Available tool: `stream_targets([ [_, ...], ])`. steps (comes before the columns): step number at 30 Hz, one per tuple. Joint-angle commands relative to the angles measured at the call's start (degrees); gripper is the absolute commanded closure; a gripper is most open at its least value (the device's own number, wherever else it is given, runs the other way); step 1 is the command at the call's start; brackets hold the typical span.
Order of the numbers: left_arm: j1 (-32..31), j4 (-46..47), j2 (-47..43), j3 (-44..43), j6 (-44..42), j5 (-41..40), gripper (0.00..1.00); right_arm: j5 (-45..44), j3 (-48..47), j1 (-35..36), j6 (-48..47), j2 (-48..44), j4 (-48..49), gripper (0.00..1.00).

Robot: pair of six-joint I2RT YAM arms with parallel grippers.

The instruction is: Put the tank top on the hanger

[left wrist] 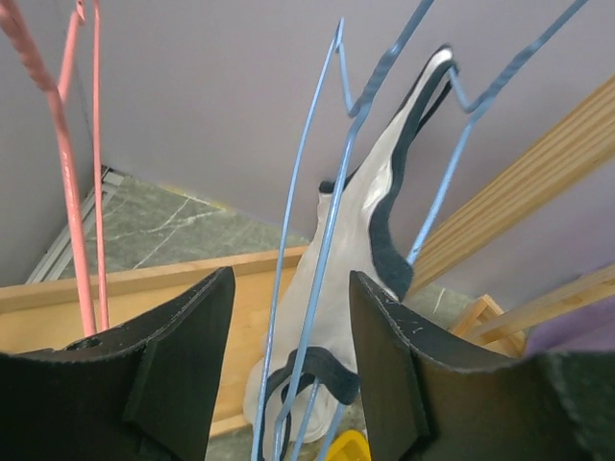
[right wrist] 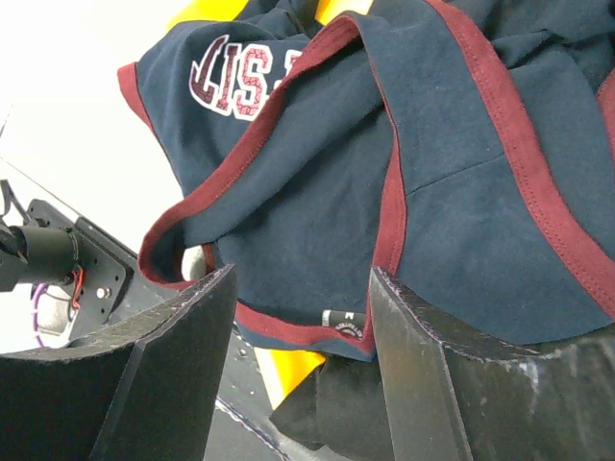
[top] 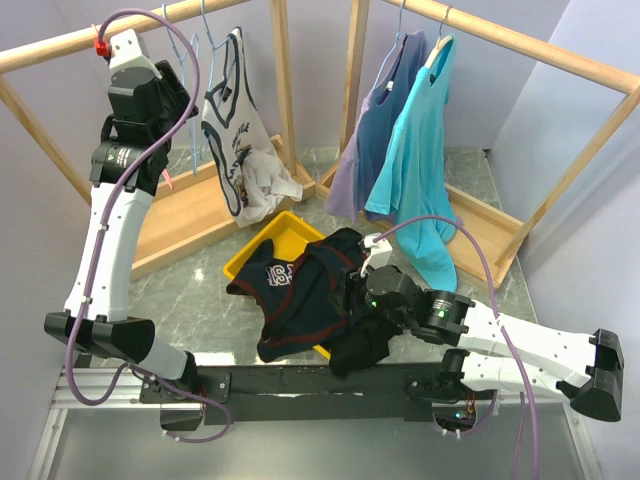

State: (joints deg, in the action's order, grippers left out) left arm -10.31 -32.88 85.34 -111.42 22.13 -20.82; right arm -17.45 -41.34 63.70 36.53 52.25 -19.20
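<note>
Tank top (top: 298,290): heaped over yellow bin (top: 258,250), lower centre of overhead frame, not yet hung; right gripper (right wrist: 303,279) agape above its hem, holding nothing; left gripper (left wrist: 291,279) part-open astride hanger (left wrist: 327,240), upper left, wire ungripped.

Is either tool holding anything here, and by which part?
Nothing is held: left tool stands open around the light-blue wire hanger; right tool open above the navy maroon-trimmed tank top.
</note>
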Motion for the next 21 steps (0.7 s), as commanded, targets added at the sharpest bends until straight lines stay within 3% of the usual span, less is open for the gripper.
stream_targets([
  [1,0.6,2.6,0.5,2.2,-0.9,3.0,0.43,0.1,-2.3,-0.2,-0.1,0.7,2.7,0.35],
  [8,0.6,3.8,2.2,3.4,-2.3,2.4,0.49,0.1,-1.8,-0.2,-0.1,1.2,3.2,0.35],
  [11,0.6,5.7,1.2,5.9,-2.1,1.2,0.63,-0.4,-2.2,-0.2,-0.3,1.6,2.9,0.37],
  [15,0.6,9.3,-1.7,8.8,-2.7,1.1,0.92,-1.6,-2.3,-0.3,-0.1,1.6,2.2,0.37],
  [17,0.6,10.8,-2.5,8.9,-3.7,1.1,0.99,-1.9,-2.7,-0.2,-0.2,1.8,2.1,0.37],
  [21,0.6,11.9,-4.1,7.3,-4.8,1.6,0.99,-1.0,-3.0,-0.2,-0.9,2.2,2.5,0.38],
])
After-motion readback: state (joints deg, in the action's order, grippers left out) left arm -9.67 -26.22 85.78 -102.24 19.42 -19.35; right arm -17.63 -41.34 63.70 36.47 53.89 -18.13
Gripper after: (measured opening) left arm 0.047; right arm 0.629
